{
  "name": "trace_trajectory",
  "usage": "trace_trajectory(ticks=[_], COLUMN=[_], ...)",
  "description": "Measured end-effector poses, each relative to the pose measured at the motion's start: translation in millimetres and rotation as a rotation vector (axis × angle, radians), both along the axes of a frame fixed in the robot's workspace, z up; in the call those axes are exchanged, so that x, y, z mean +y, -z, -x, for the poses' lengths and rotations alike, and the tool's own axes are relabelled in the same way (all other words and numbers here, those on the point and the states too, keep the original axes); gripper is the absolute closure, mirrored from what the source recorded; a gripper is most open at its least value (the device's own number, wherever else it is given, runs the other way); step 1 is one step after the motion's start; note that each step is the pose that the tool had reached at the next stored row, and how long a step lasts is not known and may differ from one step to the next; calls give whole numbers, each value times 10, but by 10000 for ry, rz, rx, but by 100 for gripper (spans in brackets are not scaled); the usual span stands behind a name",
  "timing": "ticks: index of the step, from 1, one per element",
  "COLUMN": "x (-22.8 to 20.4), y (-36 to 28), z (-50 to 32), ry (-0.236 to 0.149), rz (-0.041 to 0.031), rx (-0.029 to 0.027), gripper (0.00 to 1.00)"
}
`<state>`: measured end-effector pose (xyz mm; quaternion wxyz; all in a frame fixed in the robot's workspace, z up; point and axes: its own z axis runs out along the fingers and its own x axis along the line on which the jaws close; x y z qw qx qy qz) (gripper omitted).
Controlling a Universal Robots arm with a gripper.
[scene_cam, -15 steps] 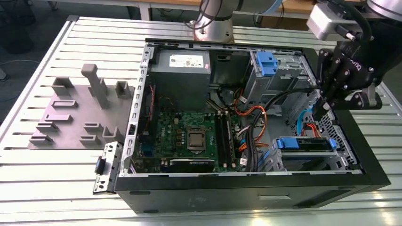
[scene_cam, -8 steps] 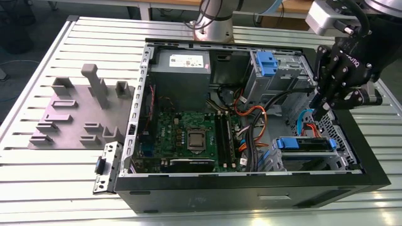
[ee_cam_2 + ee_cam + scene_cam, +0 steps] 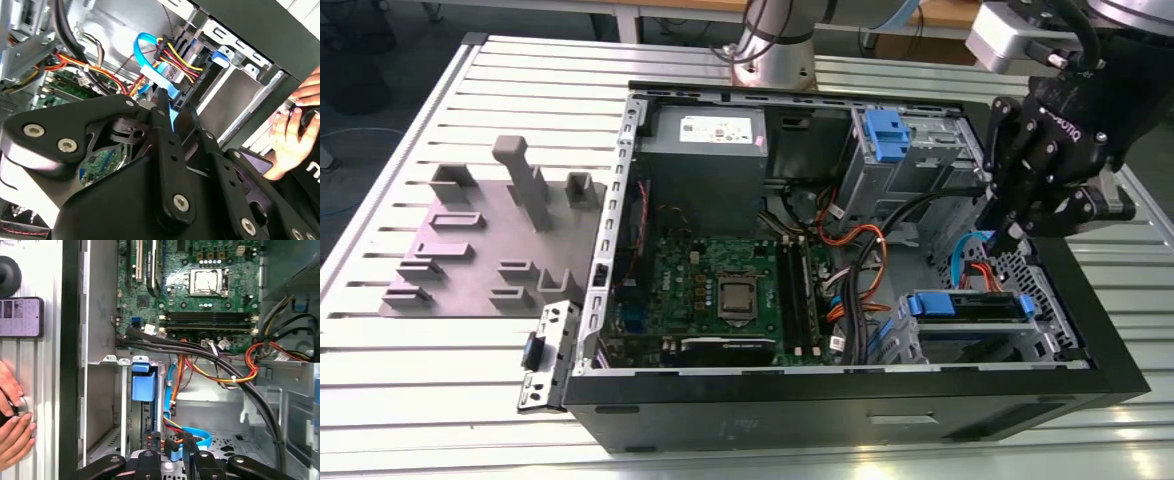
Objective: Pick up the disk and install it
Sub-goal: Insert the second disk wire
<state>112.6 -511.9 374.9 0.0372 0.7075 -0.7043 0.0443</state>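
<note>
Fixture plate (image 3: pixel 467 250): grey block with upright pegs and slots, lying on the slatted table (image 3: pixel 400 360) at the exterior view's left, just beside the case

Computer case (image 3: pixel 854 410): black tower laid on its side, side panel off, interior facing up

Power supply (image 3: pixel 707 150): grey metal box with a white sticker, in the far corner of the case toward the exterior view's left

Motherboard (image 3: pixel 720 290): green board on the case floor, with a bare processor in its socket (image 3: pixel 207 281) and memory slots visible in the first wrist view

Cables (image 3: pixel 854 250): red, orange, yellow and black bundles crossing from the board toward the drive bays; a blue flat cable (image 3: pixel 150 50) loops near the gripper in the second wrist view

Blue clip (image 3: pixel 886 135): small plastic piece on the upper drive cage, far side of the case

Disk (image 3: pixel 970 305): seated in the lower drive bay at the near corner toward the exterior view's right, standing on its long edge, long axis running across the exterior view, blue bracket end (image 3: pixel 144 382) facing the open interior

Gripper (image 3: pixel 1010 235): black, above the cage just beyond the disk, fingers drawn close together with nothing between them, clear of the disk

Hand (image 3: pixel 12 425): a person's, resting on the table outside the case wall, beside a phone (image 3: pixel 20 317)
</note>
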Motion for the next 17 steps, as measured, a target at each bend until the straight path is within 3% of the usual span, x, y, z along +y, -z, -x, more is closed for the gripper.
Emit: trace_trajectory(ticks=[6, 13, 17], x=[18, 30, 31], y=[49, 110, 165], z=[-6, -15, -27], ry=[-1, -1, -1], rz=[133, 561, 601], rx=[11, 11, 20], gripper=[69, 69, 69])
